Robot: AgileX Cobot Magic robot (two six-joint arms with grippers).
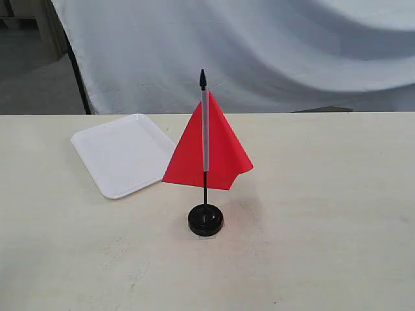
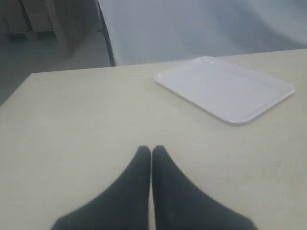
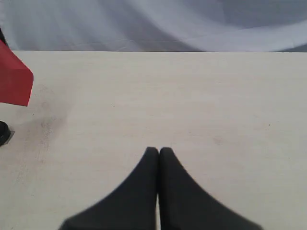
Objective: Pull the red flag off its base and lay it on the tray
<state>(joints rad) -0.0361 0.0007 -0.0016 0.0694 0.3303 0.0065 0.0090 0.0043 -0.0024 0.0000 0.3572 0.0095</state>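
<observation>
Over the beige table [image 1: 324, 246], the left gripper [image 2: 151, 150] and right gripper [image 3: 159, 150] are closed and empty. At centre, the red cloth flag [image 1: 217, 152] stands in its round black base [image 1: 205, 221]; the white rectangular tray [image 1: 120, 155] lies upper left.

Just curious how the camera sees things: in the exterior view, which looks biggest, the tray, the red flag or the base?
1. The tray and the red flag: too alike to rank. The tray covers slightly more of the picture, but the flag stands taller and nearer the camera.
2. The base: clearly smallest.
</observation>
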